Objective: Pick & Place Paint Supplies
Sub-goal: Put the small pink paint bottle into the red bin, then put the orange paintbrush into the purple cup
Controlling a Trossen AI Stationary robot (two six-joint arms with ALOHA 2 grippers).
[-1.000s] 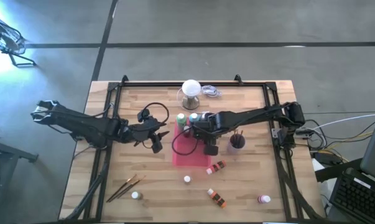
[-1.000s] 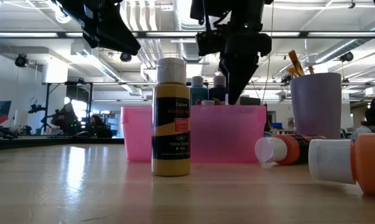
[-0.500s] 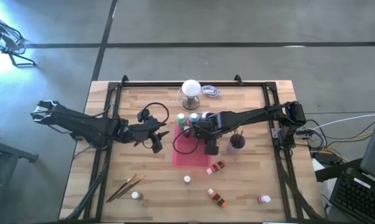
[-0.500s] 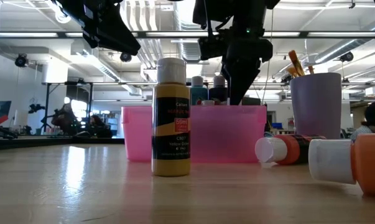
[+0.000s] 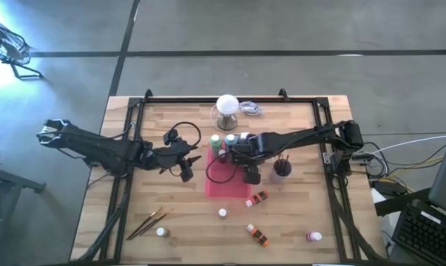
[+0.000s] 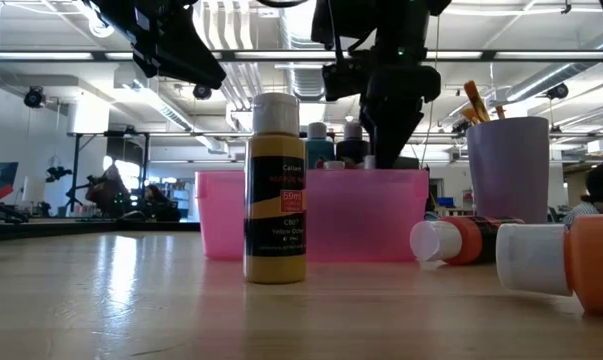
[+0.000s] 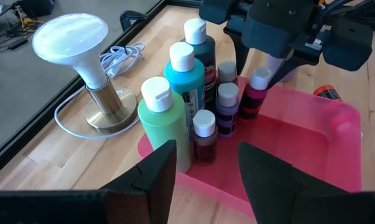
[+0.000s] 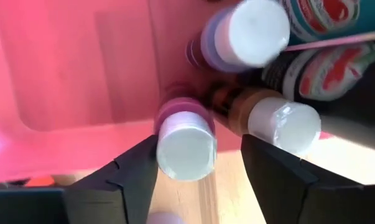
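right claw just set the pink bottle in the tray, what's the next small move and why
Probably lift the right claw straight up. Its fingers stand apart on either side of the pink bottle, which sits upright in the pink tray beside the purple bottle and the brown bottle. A sideways pull could knock these close neighbours. The left claw waits beside the tray.

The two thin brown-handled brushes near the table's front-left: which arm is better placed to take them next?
Probably left: the brown-handled brushes lie on its side, and the left hand is nearer than the right hand over the pink tray.
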